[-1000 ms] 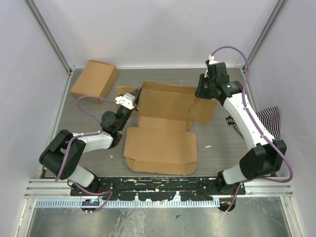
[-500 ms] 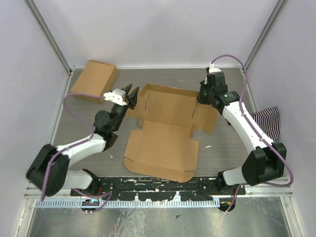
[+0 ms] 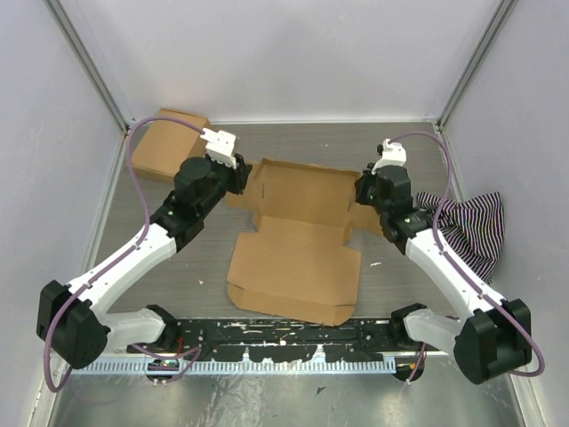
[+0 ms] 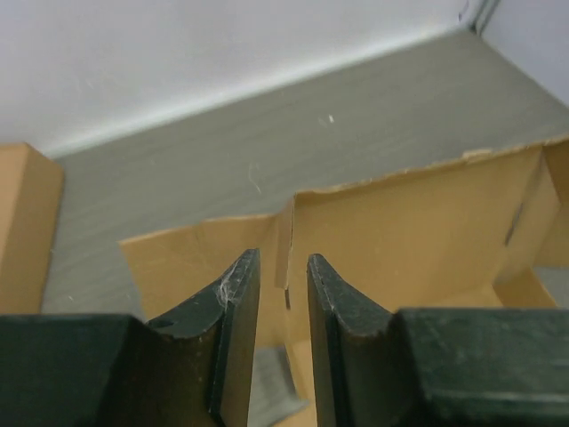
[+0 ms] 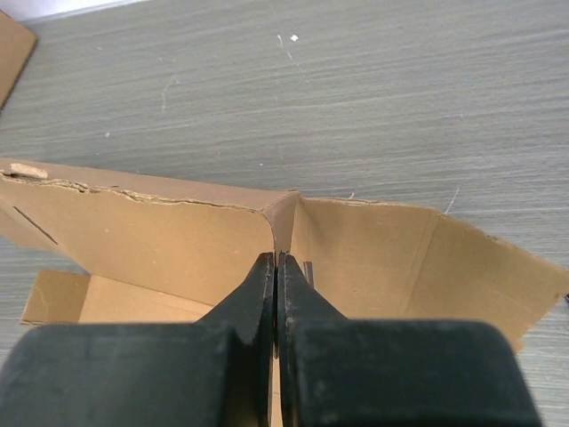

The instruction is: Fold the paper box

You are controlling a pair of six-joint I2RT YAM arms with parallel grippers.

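Top view: left pincer (image 3: 242,173) and right pincer (image 3: 361,189) have swung onto rear corners of the paper box (image 3: 298,240), mid-bench (image 3: 302,142).
Left wrist: barely parted, straddling corner seam.
Right wrist: clamped on wall.
Handling: light, bendy; you grip near creases.

The paper box (image 3: 298,267) is plain brown cardboard and only half folded. It lies near the middle of the table, turned a little clockwise. Its large lid panel (image 3: 293,276) lies flat toward 6 o'clock, with small tabs at the two near corners. Behind it the tray part (image 3: 302,197) is formed. The rear wall (image 3: 307,167) stands up at 12 o'clock, its top edge a little torn. Side walls rise at 9 and 3 o'clock, and loose flaps spread outward at both rear corners. A thin slot shows in the rear wall.
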